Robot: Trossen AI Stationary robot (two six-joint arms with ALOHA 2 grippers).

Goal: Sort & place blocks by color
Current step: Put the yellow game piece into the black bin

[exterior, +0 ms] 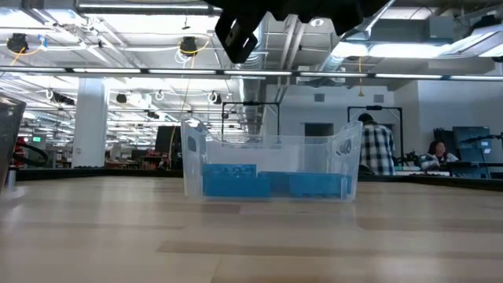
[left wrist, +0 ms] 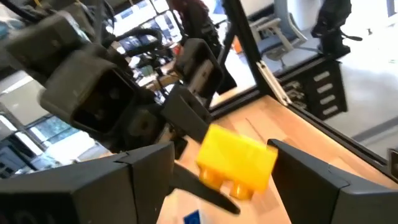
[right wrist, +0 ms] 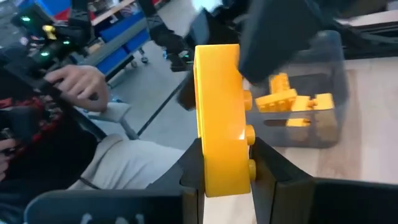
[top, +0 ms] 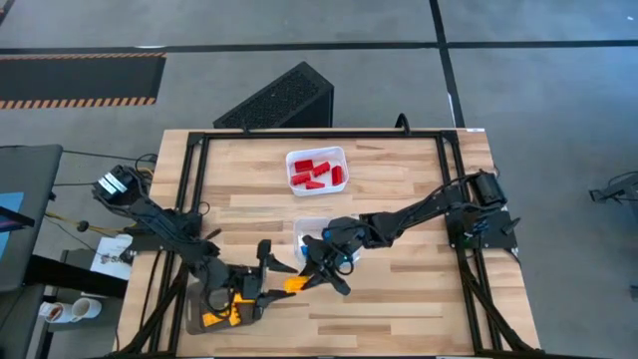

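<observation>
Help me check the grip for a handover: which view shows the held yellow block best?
The right wrist view: the yellow block stands clamped between the right gripper fingers. Left wrist view shows it near the open left gripper; high view, small; low view, nothing.

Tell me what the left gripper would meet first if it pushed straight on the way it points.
Most likely the yellow brick, which the right gripper holds up just ahead of the left gripper's open fingers. The right gripper's own fingers sit right behind it; depth is hard to judge.
</observation>
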